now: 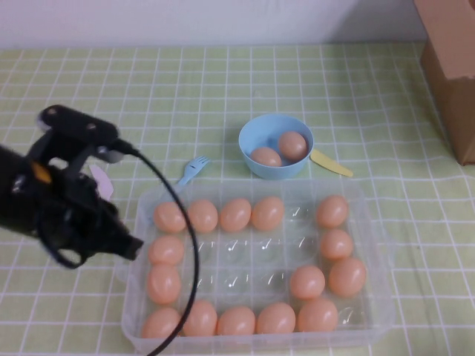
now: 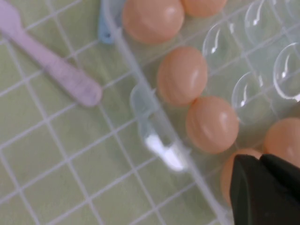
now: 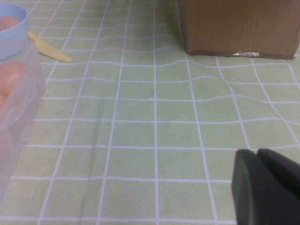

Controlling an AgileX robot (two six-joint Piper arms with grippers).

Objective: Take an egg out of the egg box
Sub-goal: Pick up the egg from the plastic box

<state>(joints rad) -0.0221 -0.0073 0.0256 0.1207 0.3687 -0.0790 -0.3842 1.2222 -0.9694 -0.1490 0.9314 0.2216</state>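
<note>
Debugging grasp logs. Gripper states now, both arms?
Left gripper: shut, empty, over the egg box's left edge.
Right gripper: shut, empty, over bare tablecloth.

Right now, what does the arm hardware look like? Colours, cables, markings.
The left arm is matte black and blocky, with a small orange marking and a black cable looping over the egg box. The left claw and right claw show as dark, rounded black plastic in their wrist views.

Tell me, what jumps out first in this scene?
The clear egg box near the table's front, ringed with peach eggs, its middle cups bare. The black left gripper hangs at its left edge beside an egg. The right gripper sits low over bare cloth.
</note>
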